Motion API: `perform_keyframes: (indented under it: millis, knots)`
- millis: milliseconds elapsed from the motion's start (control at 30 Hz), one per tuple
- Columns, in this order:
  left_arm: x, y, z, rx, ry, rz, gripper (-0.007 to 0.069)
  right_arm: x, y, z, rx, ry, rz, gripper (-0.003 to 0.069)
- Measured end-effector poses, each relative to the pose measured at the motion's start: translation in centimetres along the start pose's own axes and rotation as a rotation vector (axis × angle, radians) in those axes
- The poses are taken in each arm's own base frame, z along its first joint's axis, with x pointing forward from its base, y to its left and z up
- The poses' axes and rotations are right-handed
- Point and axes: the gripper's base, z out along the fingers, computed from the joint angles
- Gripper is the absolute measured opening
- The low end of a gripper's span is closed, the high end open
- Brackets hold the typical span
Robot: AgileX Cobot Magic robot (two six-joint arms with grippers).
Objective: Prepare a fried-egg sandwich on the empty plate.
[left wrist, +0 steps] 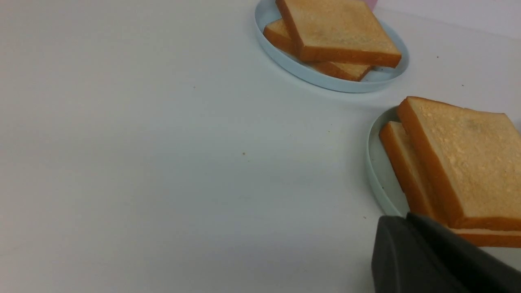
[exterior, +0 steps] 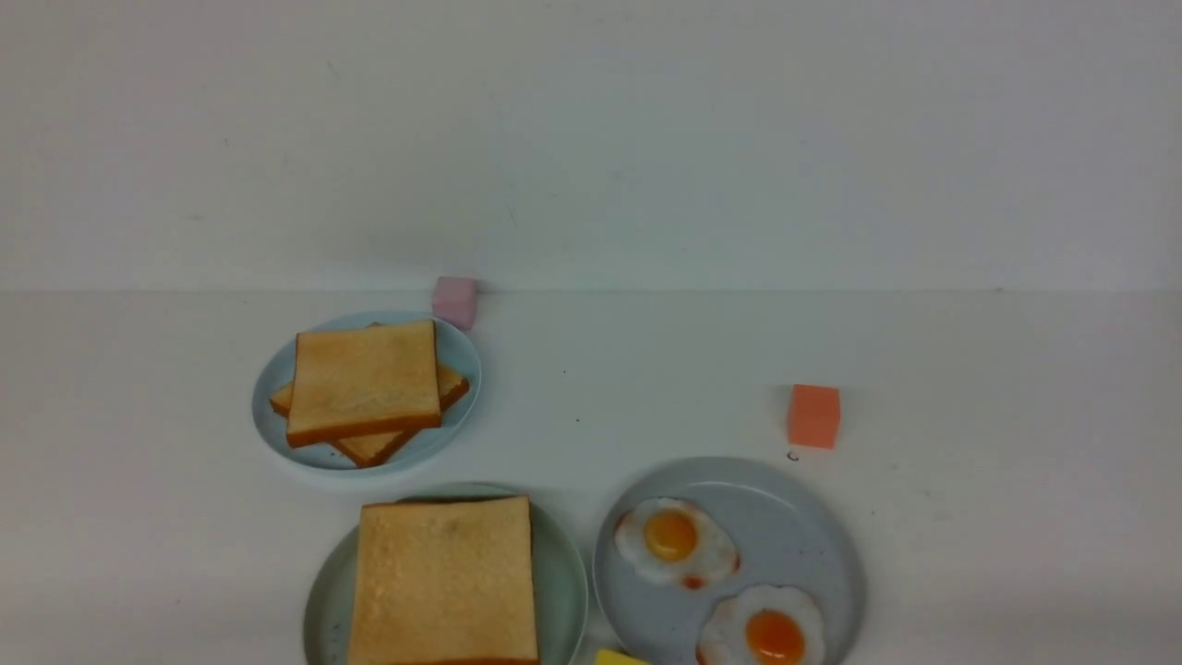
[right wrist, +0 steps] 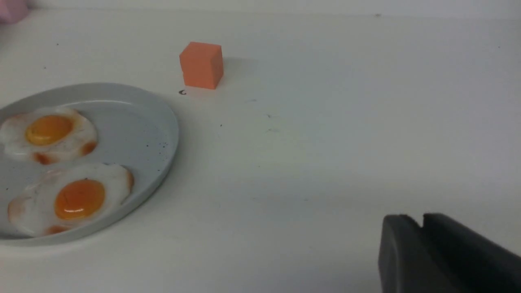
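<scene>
I see the sandwich (exterior: 443, 582) sitting on the mint plate (exterior: 563, 573) at the near edge of the table (exterior: 970, 388), left of centre. From the front only its top toast shows. The left wrist view shows two toast slices stacked there, the upper one shifted off the lower; I cannot make out an egg between them.

Just right of it, almost touching rims, is the grey plate (exterior: 794, 526) holding two fried eggs: one (exterior: 674, 540) toward the far left of the plate, the other (exterior: 762, 633) nearer me. Both lie flat, yolks up, close together.

Farther back on the left is the pale-blue plate (exterior: 457, 356) with two loose toast slices (exterior: 365, 383), the top one turned askew over the lower.

So I count three plates, four toast slices, two loose eggs.

Three small blocks lie off the plates: a pink block (exterior: 454, 301) just behind the pale-blue plate, an orange block (exterior: 814, 417) just beyond the grey plate, and a yellow block (exterior: 621, 658) peeking in at the near edge between the two front plates.

The left gripper (left wrist: 407, 219) shows only as dark fingers close beside the sandwich, pressed nearly together with nothing between them. The right gripper (right wrist: 420, 221) hangs over bare table, well clear of the eggs; I see a thin slit between its fingers and cannot tell if they are spread.
</scene>
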Motion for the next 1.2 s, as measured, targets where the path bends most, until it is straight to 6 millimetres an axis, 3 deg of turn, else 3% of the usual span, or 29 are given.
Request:
perform_keyframes:
  millis: [1200]
  knots:
    - [0.03, 0.01, 0.00, -0.001, 0.003, 0.000, 0.0064, 0.00, -0.29, -0.02, 0.051, 0.003, 0.004, 0.0136]
